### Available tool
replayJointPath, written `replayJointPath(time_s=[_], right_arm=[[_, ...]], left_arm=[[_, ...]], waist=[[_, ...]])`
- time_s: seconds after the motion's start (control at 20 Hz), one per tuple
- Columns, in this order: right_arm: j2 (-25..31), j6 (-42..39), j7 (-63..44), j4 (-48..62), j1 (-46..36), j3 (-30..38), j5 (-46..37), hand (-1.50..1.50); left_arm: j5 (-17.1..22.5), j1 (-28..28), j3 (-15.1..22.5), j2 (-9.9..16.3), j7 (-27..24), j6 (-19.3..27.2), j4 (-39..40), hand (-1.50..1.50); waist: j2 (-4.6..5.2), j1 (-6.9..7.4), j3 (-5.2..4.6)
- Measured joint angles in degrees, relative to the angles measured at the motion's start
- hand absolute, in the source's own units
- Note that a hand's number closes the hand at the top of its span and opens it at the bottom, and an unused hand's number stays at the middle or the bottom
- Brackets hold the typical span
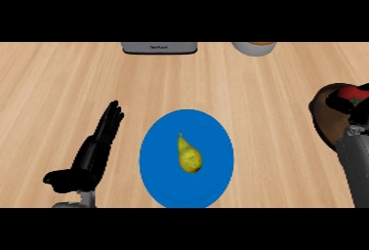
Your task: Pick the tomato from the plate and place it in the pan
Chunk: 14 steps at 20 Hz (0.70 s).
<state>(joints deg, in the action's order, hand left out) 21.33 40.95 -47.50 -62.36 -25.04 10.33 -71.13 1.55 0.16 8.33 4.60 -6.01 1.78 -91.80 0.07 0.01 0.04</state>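
Observation:
A blue plate (162,161) lies in the middle of the wooden counter with a yellow-green pear (189,156) on it. At the far right edge sits a brown pan (328,124), partly cut off by the view. My right hand (340,103) is over the pan, its black fingers curled round the red tomato (355,93). I cannot tell whether the tomato touches the pan's bottom. My left hand (97,146) rests open to the left of the plate, fingers straight and pointing away from me.
A grey appliance (159,47) stands at the counter's far edge, left of centre. A white bowl (254,48) with something orange inside stands to its right. Bare wood lies between the plate and the pan.

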Motion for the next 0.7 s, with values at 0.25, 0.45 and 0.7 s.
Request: replayJointPath(time_s=[0.25,0.45,0.7], right_arm=[[4.25,8.08,8.66,6.94,0.01,5.43,6.87,1.5],[7.65,12.91,18.08,16.47,-2.36,9.13,14.34,1.5],[10.24,7.35,23.98,25.51,-4.68,12.48,23.27,-1.5]], left_arm=[[-0.48,-0.69,0.14,-0.59,-0.44,0.03,0.89,0.0],[-0.84,-1.89,0.26,-1.15,0.02,0.1,1.48,0.0],[-1.3,-1.85,0.94,-1.7,0.28,0.28,1.01,0.0]], waist=[[0.15,0.38,0.04],[0.26,0.75,0.07],[0.46,1.31,0.14]])
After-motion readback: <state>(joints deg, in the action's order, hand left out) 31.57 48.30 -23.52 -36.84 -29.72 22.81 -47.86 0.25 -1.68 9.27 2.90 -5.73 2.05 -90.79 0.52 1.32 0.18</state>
